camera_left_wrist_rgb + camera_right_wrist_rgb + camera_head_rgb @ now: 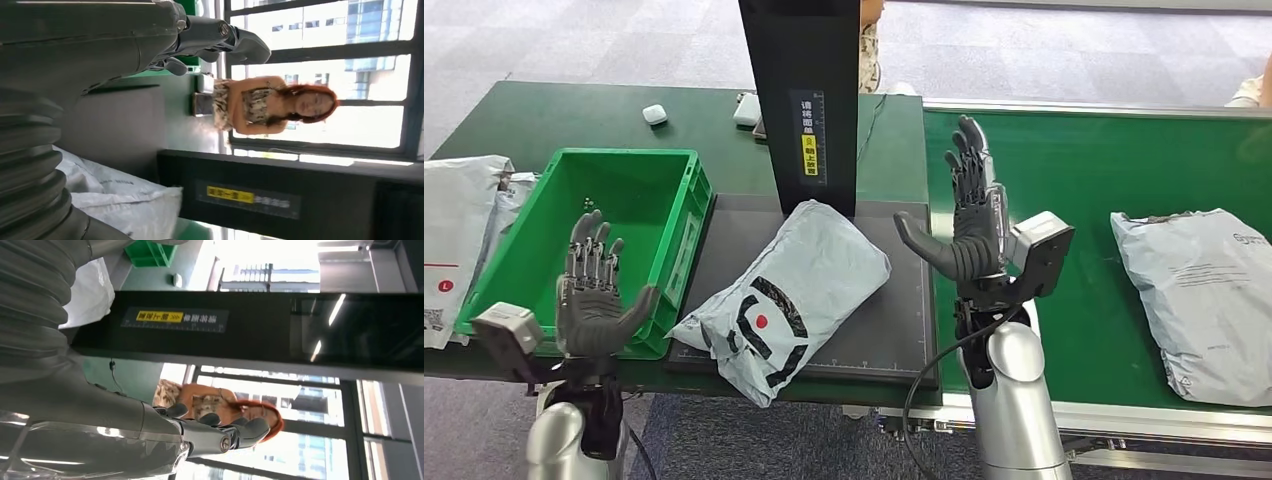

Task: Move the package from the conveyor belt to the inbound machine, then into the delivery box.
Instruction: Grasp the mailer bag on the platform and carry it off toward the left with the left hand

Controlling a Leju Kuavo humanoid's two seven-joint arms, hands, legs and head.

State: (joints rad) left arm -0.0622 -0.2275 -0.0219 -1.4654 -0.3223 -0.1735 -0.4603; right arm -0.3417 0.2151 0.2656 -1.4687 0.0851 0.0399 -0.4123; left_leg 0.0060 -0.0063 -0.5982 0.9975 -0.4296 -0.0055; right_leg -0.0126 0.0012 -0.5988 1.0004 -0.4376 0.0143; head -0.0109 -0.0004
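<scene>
A grey mailer package (789,295) with a black and red print lies on the dark platform (894,330) of the inbound machine, its near end hanging over the front edge. The machine's black column (804,100) stands behind it. My left hand (594,295) is raised, open and holding nothing, over the near right corner of the green delivery box (674,190). My right hand (969,215) stands upright and open to the right of the package, apart from it. The left wrist view catches a corner of the package (125,200) below the column (280,200).
A second grey package (1209,295) lies on the green conveyor belt (1084,170) at the right. White packages (459,240) are stacked left of the box. Small white items (655,114) sit on the far table. A person (270,105) stands behind the machine.
</scene>
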